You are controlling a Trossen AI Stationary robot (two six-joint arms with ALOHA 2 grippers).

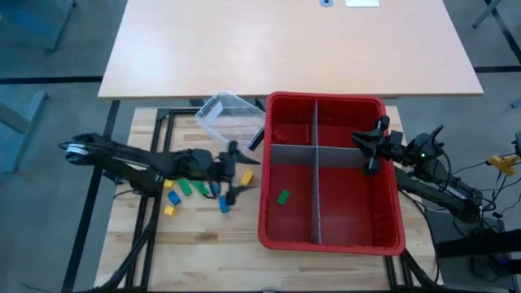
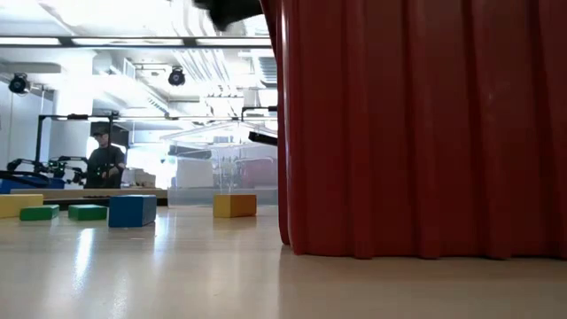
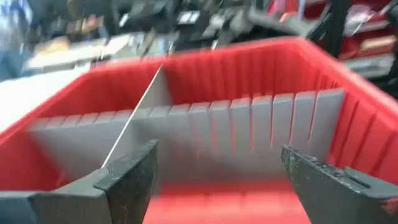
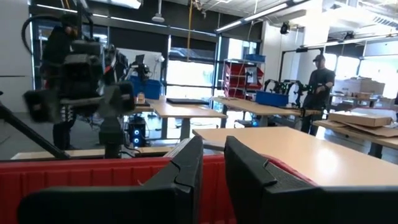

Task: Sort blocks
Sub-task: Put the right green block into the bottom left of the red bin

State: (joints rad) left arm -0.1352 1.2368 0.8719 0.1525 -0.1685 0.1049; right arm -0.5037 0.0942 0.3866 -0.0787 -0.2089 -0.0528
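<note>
In the red bin (image 1: 391, 236) only one green block (image 1: 282, 197) lies, in a front compartment. My left fingers (image 1: 230, 172) stand wide apart and empty beside the bin; the other blocks (image 1: 189, 192) wait on the surface (image 1: 203, 244). My right fingers (image 1: 373, 146) are nearly together, holding nothing, over the bin.

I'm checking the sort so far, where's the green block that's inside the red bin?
In the high view, the green block lies alone in the red bin's near-left compartment, close to the bin's left wall and left of the long grey divider.
</note>
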